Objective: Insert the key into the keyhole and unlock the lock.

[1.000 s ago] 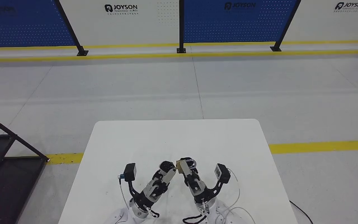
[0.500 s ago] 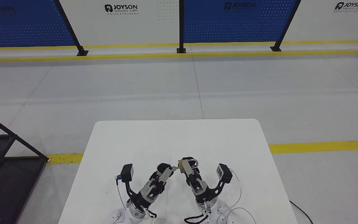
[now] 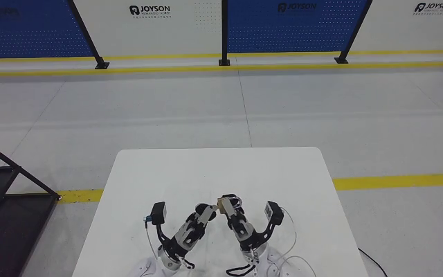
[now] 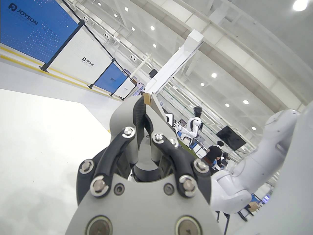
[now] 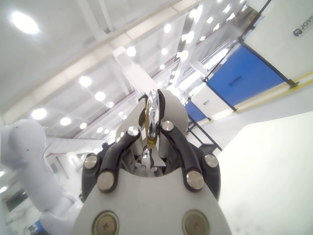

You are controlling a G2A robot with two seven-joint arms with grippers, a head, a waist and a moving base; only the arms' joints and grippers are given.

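Observation:
Both arms are held above the near part of the white table [image 3: 208,173], their tips meeting. My right gripper [image 5: 154,99] is shut on a brass padlock [image 5: 149,133] with a chrome shackle [image 5: 154,108]. From above, the padlock [image 3: 223,205] shows as a small brass block at the right gripper [image 3: 230,206]. My left gripper [image 4: 144,101] is shut on what is seemingly the key [image 4: 146,97], with the brass of the padlock showing just past the black pads [image 4: 140,116]. Seen from above, the left gripper [image 3: 212,208] has its tip right against the padlock. The keyhole is hidden.
The white table's far half spreads out beyond the grippers. A black frame [image 3: 21,187] stands off the table's left edge. Blue and white barrier panels [image 3: 291,24] line the floor far behind.
Both arms have hardly moved. My left gripper has closed; the grip on the padlock is the same.

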